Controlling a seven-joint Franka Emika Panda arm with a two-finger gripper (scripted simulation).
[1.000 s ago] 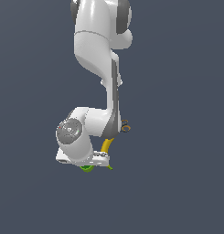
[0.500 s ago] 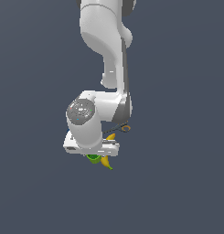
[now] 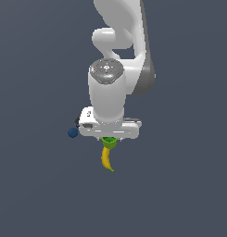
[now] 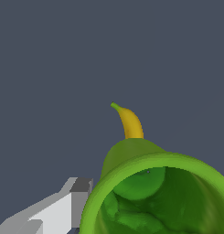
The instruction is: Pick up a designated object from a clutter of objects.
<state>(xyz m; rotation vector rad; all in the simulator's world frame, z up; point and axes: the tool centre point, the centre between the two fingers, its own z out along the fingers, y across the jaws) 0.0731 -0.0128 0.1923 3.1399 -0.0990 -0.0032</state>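
Observation:
The designated object is the bright green cup (image 3: 108, 142), peeking out just under the white hand in the exterior view. It fills the near part of the wrist view, where I look into the cup's (image 4: 150, 192) round rim. My gripper (image 3: 108, 137) is shut on the cup, with one grey finger (image 4: 80, 194) against the outside of its wall; the other finger is hidden. Of the clutter, the yellow banana (image 3: 106, 159) lies beyond the cup, its near end hidden by the cup, and shows small past the rim as the banana (image 4: 130, 122).
A small blue ball (image 3: 72, 133) lies at the hand's edge towards the exterior view's left. A dark bit (image 3: 77, 122) shows just above it, half hidden by the hand. The white arm (image 3: 119, 55) covers the ground behind. Around this is plain dark grey floor.
The arm has swung towards the exterior view's right and looms larger. The green cup stayed under the hand throughout. The banana now trails out from beneath it and the blue ball has come into sight.

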